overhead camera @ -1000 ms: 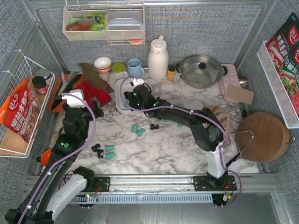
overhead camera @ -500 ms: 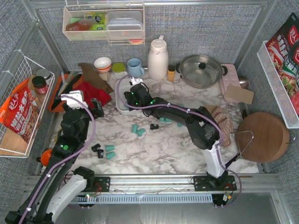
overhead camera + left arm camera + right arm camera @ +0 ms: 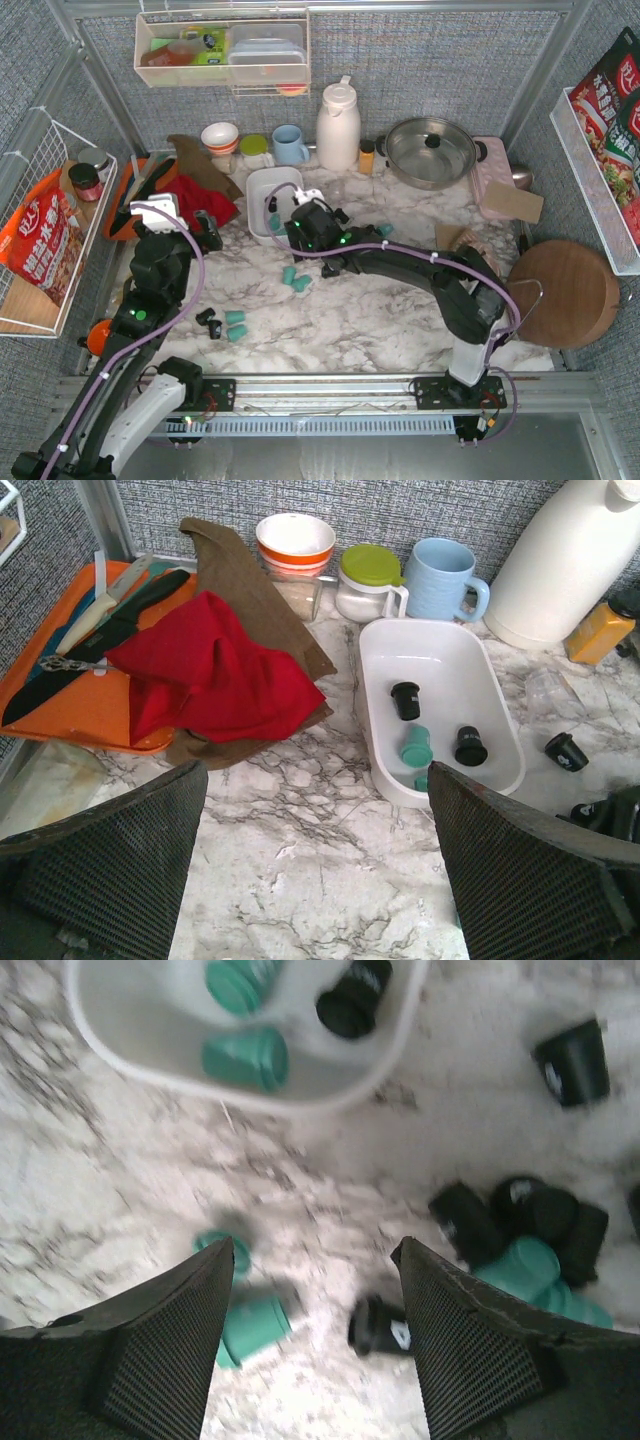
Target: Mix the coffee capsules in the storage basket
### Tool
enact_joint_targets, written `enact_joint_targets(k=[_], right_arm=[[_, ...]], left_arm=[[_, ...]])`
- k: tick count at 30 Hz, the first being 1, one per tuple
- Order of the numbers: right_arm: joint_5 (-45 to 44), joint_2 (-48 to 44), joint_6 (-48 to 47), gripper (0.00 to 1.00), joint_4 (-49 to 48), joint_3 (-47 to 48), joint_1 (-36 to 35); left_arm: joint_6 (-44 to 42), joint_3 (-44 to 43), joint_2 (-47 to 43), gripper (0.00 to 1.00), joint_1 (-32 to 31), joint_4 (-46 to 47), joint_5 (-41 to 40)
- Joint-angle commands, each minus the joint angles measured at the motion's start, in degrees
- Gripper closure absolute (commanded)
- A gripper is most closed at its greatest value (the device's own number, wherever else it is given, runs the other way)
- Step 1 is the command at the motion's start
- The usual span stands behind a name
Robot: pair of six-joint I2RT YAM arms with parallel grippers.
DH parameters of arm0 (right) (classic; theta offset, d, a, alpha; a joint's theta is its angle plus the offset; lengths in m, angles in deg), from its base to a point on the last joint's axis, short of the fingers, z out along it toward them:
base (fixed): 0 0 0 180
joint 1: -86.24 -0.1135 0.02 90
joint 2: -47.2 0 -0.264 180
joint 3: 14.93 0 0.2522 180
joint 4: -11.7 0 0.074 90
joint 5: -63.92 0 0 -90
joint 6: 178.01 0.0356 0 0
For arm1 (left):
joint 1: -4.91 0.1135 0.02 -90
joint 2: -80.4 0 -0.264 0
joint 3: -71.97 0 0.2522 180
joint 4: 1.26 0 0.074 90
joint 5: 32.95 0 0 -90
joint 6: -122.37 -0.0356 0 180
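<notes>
From overhead, a small white plastic storage basket (image 3: 254, 186) with rounded corners sits towards the back of a grey-veined marble table (image 3: 380, 320). It holds a few thumb-sized teal and black coffee capsules (image 3: 274, 221), and more lie loose on the marble. The right gripper (image 3: 300, 230) hangs just beside the basket's near corner, while the left gripper (image 3: 205, 230) waits off to the left. Red snack bags (image 3: 40, 240) in the side racks carry Chinese lettering too small to read.

From the left wrist, the left gripper (image 3: 318, 775) gapes wide and empty, facing the basket (image 3: 440, 665).

From the right wrist, the right gripper (image 3: 312, 1250) has its fingers spread with nothing between them, above loose capsules. White marks on one black lid are too blurred to read. The pods look light, stiff-shelled, smooth and prone to rolling. They are probably best pinched across the tapered body.
</notes>
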Motion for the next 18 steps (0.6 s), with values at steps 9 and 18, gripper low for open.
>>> enact_joint_targets(k=[9, 18], right_arm=[[-0.35, -4.35, 5.98, 0.19, 5.16, -9.41, -0.15], [0.94, -0.05, 10.15, 0.21, 7.57, -8.03, 0.45]], left_arm=[[-0.37, 0.07, 0.63, 0.01, 0.67, 2.17, 0.53], [-0.29, 0.16, 0.94, 0.01, 0.84, 2.32, 0.62]])
